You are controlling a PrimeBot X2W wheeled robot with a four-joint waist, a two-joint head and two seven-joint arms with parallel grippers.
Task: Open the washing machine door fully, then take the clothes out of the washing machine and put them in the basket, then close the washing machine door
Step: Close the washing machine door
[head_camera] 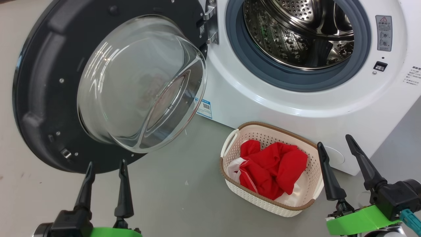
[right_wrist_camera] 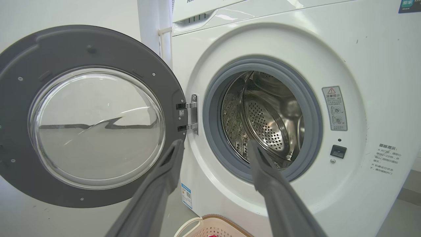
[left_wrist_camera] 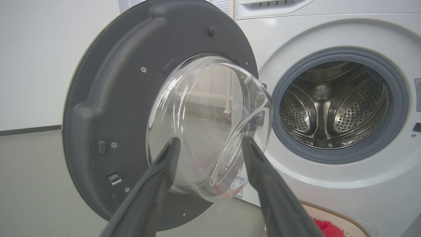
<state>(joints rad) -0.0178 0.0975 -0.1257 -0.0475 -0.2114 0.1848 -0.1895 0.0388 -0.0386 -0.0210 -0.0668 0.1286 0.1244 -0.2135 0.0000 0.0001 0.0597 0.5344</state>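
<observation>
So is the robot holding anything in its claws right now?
No. The left claw and the right claw are both open and empty. The red clothes lie in the basket, touched by neither.

Tapered black jaws, green wrist mounts

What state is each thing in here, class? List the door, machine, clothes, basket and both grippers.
washing machine door, swung wide open
washing machine, drum looks empty
basket, upright, loaded
clothes, heaped inside it
left gripper, open, empty
right gripper, open, empty
</observation>
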